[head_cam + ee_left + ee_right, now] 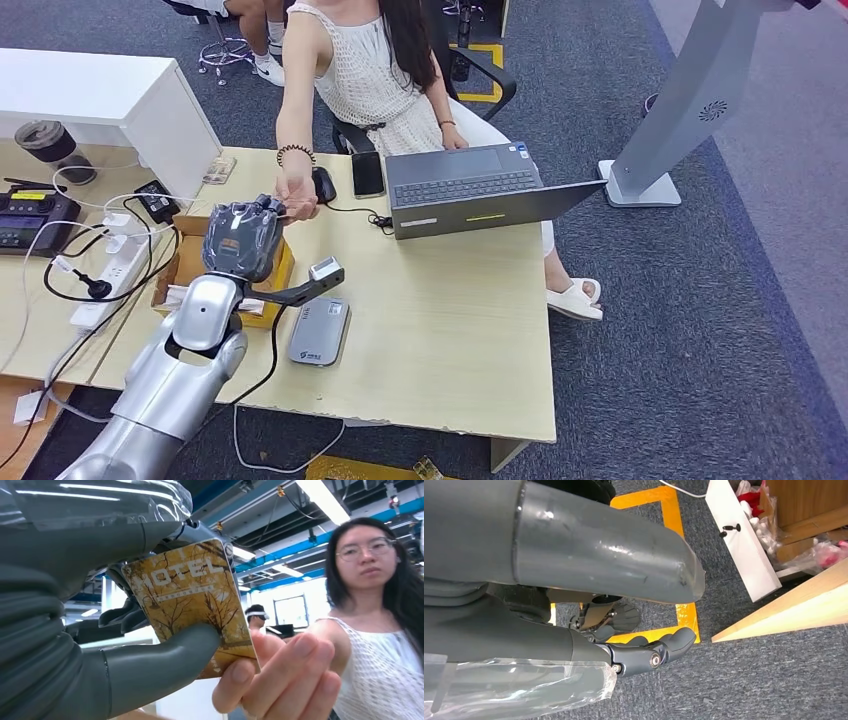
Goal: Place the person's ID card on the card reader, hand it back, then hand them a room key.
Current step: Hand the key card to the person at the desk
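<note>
Raised over the pale wooden desk [440, 330] on a silver jointed arm, the left hand [243, 236], wrapped in clear plastic film, reaching toward the seated person in a white knitted sleeveless top [365, 70]. Clamped between thick grey thumb [150, 667] and darker fingers: a glossy yellow-brown room key card printed with bare trees and the word "MOTEL" [192, 600], held upright in the left wrist view. Pinched at its far lower corner by the person's outstretched hand [280, 680], wrist ringed by a dark beaded bracelet [295, 152]. Card thus held from both sides, above the desk's left part.

Hanging low beside the desk edge, over grey carpet and orange floor tape [676, 565], the right hand [644, 647]: smooth grey thumb casing, dark fingers curled loosely inward, nothing in them.

Flat on the desk just right of the left forearm, a grey rounded-corner card reader [320, 331]. Farther along, an open grey laptop [470, 190], a black phone [367, 173] and a black mouse [323, 184].
</note>
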